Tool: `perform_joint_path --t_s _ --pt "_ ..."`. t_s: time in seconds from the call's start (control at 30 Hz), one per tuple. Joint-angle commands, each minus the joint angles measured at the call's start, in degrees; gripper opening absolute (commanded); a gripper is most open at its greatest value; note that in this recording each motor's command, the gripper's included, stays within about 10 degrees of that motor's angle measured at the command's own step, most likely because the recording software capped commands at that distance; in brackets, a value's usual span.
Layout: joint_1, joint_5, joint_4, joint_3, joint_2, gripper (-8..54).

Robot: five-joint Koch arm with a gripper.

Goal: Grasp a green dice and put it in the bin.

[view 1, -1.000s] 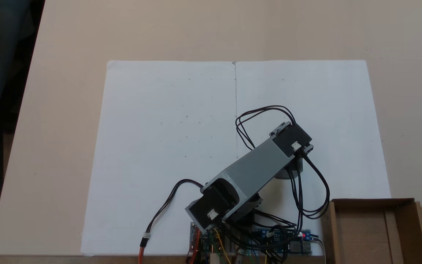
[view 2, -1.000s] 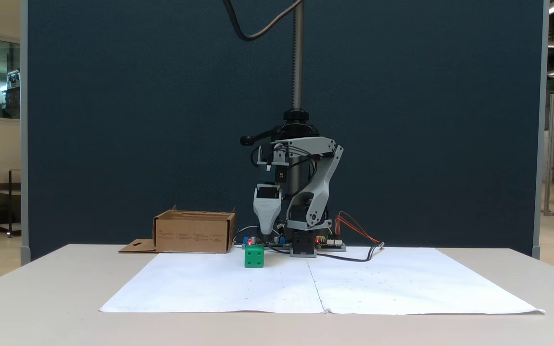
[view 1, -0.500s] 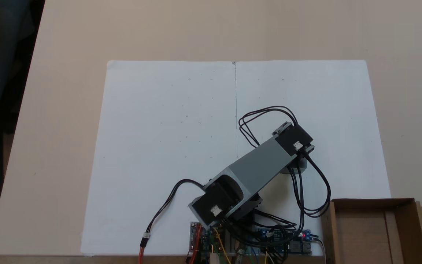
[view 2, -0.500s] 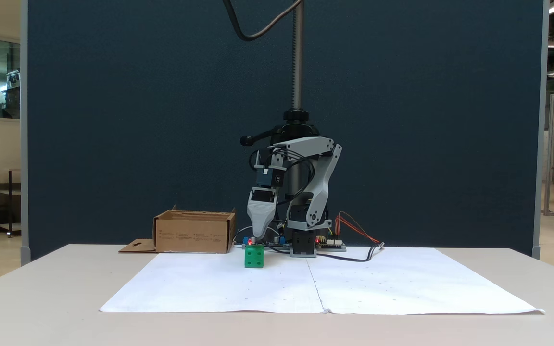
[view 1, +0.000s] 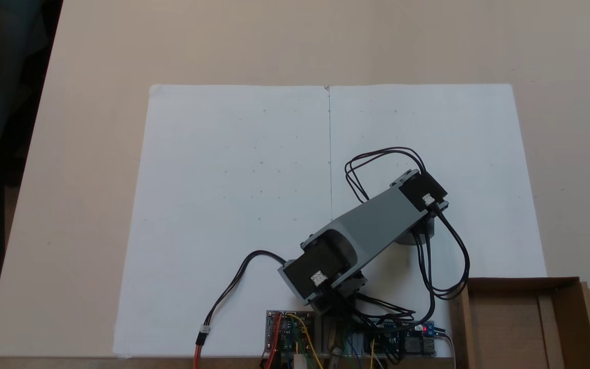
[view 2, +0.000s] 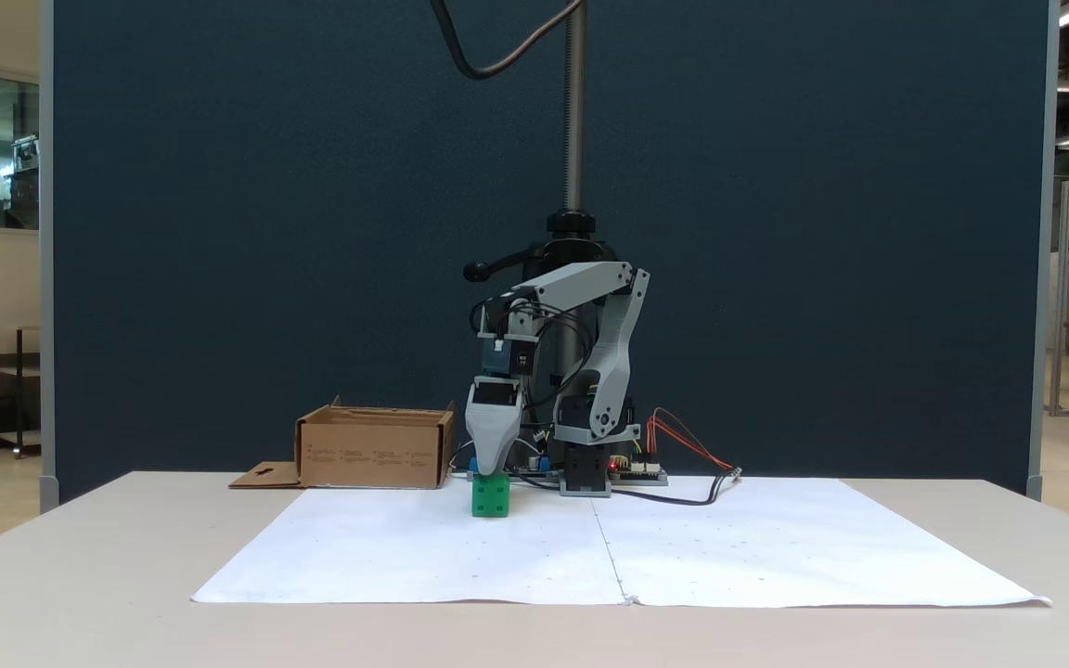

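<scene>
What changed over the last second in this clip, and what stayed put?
In a fixed view, the gripper came down and leftward until its tip sits at the top of the green dice; whether it grips yet can't be told. The dice stayed on the white paper, and the bin did not move.

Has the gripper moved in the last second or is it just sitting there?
Yes. The gripper has come down and to the left in the fixed view, now just above the green dice, which stayed put on the paper.

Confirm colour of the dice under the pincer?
Bright green dice, clearest in the fixed view facing the arm, on the white paper.
</scene>
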Motion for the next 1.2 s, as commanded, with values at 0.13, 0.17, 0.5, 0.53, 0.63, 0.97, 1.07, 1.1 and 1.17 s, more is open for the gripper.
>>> perform_joint_path --t_s 0.13,0.17,0.5,0.53,0.63,0.97,1.07,1.1,1.17 --pt "1.6 -0.9 -2.9 -0.9 -1.2 45.1" --pt "1.7 -0.8 -3.1 -0.9 -1.4 45.1" --pt "1.9 -0.9 -3.4 -0.3 -1.8 45.1" --pt "1.9 -0.9 -3.4 -0.1 -1.8 45.1" --pt "1.9 -0.9 -3.4 0.0 -1.8 45.0" --pt "1.8 -0.9 -3.7 0.7 -3.2 45.0" --pt "1.8 -0.9 -4.6 0.6 -4.0 44.9" --pt "1.8 -0.9 -4.7 0.6 -4.3 44.9" --pt "1.8 -0.9 -5.1 0.7 -5.4 44.9"
